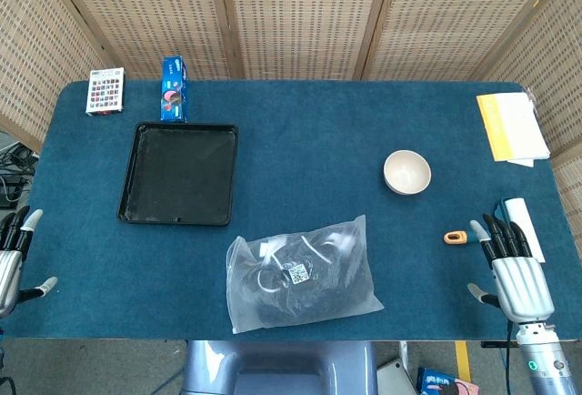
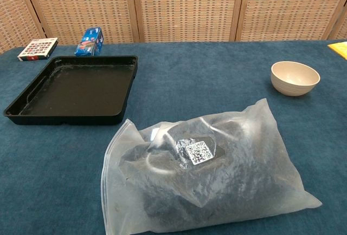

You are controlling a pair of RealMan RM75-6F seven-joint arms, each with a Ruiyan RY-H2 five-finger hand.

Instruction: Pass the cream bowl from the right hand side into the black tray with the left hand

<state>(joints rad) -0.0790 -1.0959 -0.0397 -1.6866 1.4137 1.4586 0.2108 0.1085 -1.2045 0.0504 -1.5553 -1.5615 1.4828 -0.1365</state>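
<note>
Bowl (image 1: pixel 406 173) right of tray (image 1: pixel 178 216), apart.

- The cream bowl (image 2: pixel 295 77) stands upright on the blue bench (image 2: pixel 206 78), far to the right, with nothing in it.
- The black tray (image 2: pixel 21 108) sits at the left, well apart from the bowl.
- A clear plastic bag (image 2: pixel 206 175) with dark contents and a QR label lies in the foreground, between tray and bowl.
- A blue box (image 2: pixel 89 41) and a patterned card box (image 2: pixel 38 49) lie behind the tray.
- A yellow item (image 2: pixel 339 49) shows at the right edge.
- Woven screens (image 2: pixel 184 7) stand behind the bench.
</note>
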